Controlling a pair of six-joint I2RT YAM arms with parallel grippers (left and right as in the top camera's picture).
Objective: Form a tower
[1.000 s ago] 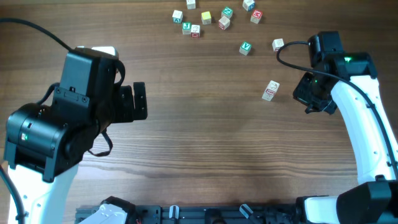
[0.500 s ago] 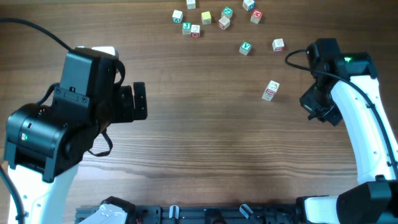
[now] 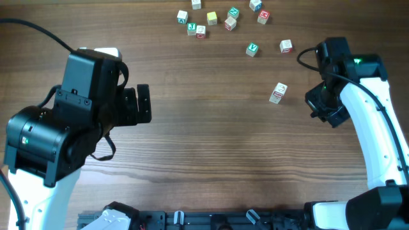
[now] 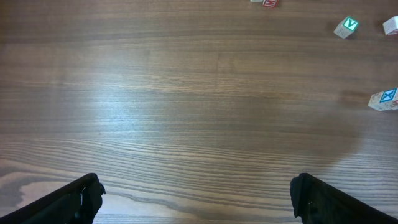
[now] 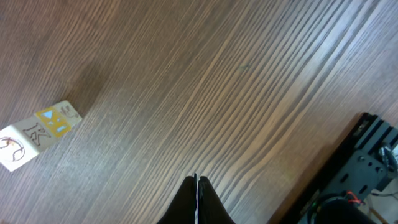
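Edged back toward the two-cube tower [image 3: 277, 93]: right gripper [image 3: 324, 104], pinched shut, empty. Tower kept apart from the loose letter cubes [image 3: 253, 48], probably for building room. Left gripper [image 3: 142, 104] parked wide, out of the way.

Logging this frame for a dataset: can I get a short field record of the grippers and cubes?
tower: two cubes touching, no gripper on it
left gripper: open, empty, over table
right gripper: shut, empty, apart from tower
V cube: single, green-faced, apart from tower
loose cubes: scattered near far edge
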